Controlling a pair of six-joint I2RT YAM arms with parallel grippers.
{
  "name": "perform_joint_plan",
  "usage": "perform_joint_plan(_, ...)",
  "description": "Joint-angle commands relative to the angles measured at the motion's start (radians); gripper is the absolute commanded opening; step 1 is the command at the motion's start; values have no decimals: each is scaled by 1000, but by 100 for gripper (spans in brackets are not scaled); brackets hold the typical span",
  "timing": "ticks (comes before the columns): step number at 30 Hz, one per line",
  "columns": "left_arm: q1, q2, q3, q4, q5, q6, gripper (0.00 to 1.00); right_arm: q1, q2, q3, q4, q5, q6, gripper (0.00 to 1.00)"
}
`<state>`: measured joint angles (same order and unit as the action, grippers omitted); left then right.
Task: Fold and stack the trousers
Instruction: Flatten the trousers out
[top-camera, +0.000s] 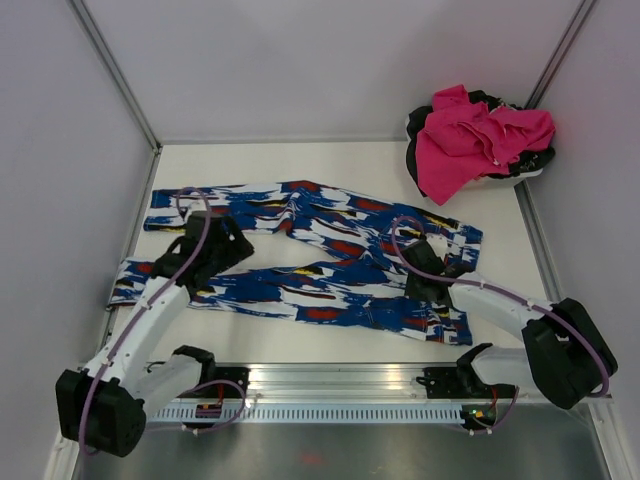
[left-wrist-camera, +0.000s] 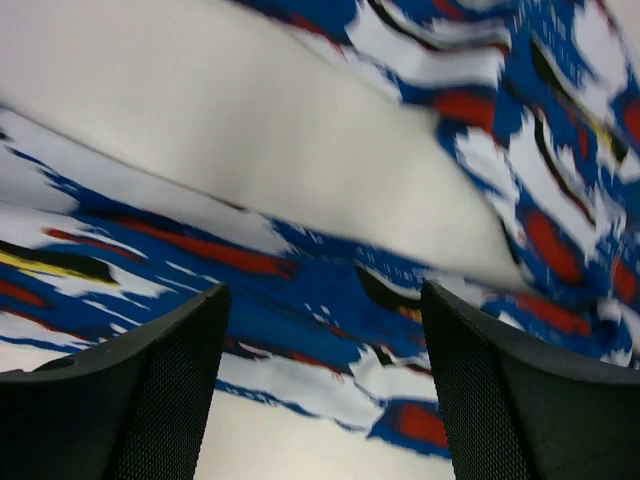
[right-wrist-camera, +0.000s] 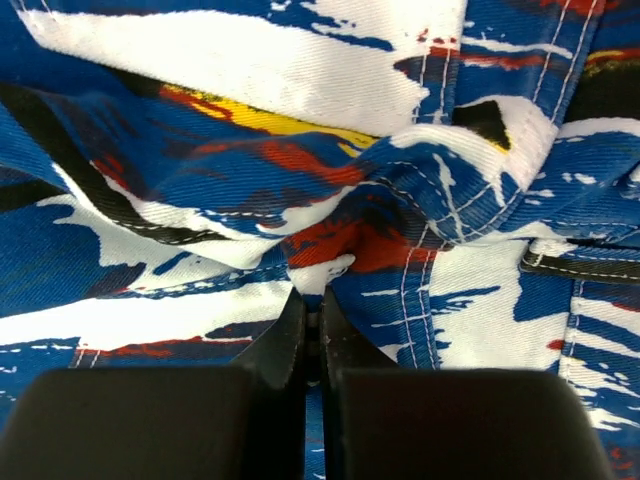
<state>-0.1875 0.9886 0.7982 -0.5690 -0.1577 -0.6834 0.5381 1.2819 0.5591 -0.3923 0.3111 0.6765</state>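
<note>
- The trousers (top-camera: 345, 240) lie spread across the tabletop (top-camera: 300, 165), waist end beneath the right gripper (top-camera: 428, 262) and both legs running off toward the left gripper (top-camera: 222, 240).
- In its wrist view, the right gripper (right-wrist-camera: 312, 305) is clenched on a small pinch of puckered fabric just ahead of its tips, beside a stitched seam. This looks like an anchor hold for the fold.
- The left gripper (left-wrist-camera: 322, 290) hangs released, jaws wide, directly above the nearer leg. Bare tabletop (left-wrist-camera: 250, 120) shows just beyond it, between the two legs.
- Judged from this, it is lined up to take that leg so both ends can be lifted together.
- A pink garment (top-camera: 470, 135) sits heaped well beyond the right gripper, in the far corner.
</note>
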Motion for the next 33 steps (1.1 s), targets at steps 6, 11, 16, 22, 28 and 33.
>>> perform_joint_plan(6,-396,76,-50,84,-42,-116,80,-131,23,-10,-35,-60,17,0)
perform_joint_plan(11,-541,182,-37,159,-68,-96,79,-291,19,41,-86,-35,-57,0)
perform_joint_plan(16,-694,340,28,218,-86,-56,79,-400,-10,85,-129,-89,-163,0)
perform_joint_plan(22,-799,564,157,235,-94,-4,79,-400,-65,240,-215,-257,-262,23)
perform_joint_plan(28,-833,711,191,242,-118,-37,63,-400,-127,378,-243,-257,-267,98)
perform_joint_plan(33,-837,759,186,303,-50,-16,4,-400,-161,401,-116,-244,-218,98)
